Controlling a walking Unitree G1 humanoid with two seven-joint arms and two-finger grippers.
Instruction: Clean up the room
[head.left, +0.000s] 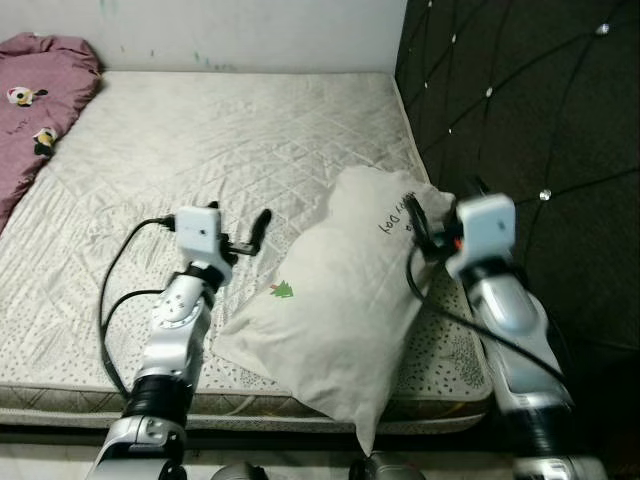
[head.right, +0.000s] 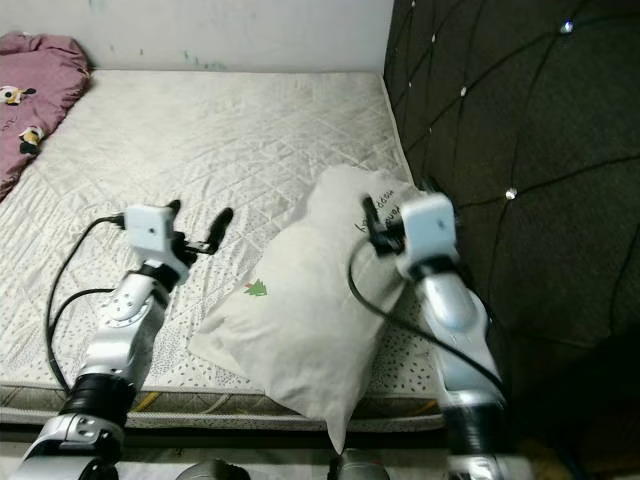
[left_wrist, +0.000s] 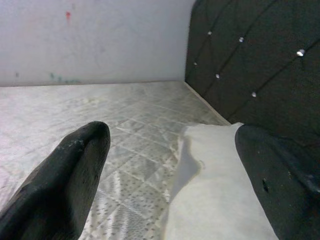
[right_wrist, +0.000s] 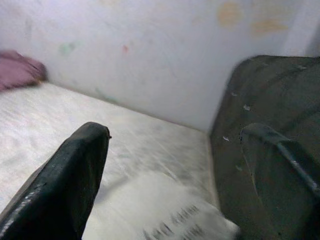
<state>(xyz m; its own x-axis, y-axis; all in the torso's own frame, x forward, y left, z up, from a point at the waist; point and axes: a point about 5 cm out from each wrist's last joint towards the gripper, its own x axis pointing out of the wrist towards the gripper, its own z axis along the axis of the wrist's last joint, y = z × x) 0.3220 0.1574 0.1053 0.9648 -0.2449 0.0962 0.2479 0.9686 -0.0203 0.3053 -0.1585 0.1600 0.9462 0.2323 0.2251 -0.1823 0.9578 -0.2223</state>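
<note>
A white pillow with a small green tree print and dark lettering lies slanted on the mattress, its near corner hanging over the front edge. My left gripper hovers just left of the pillow, open, nothing between its fingers; the left wrist view shows the pillow ahead of it. My right gripper is open at the pillow's upper right corner, beside the headboard. In the right wrist view the pillow's lettered end lies just below the fingers.
The black tufted headboard runs along the right side of the bed. A crumpled pink blanket with cartoon prints lies at the far left corner. A white wall stands behind the bed. Bare mattress stretches across the middle and far part.
</note>
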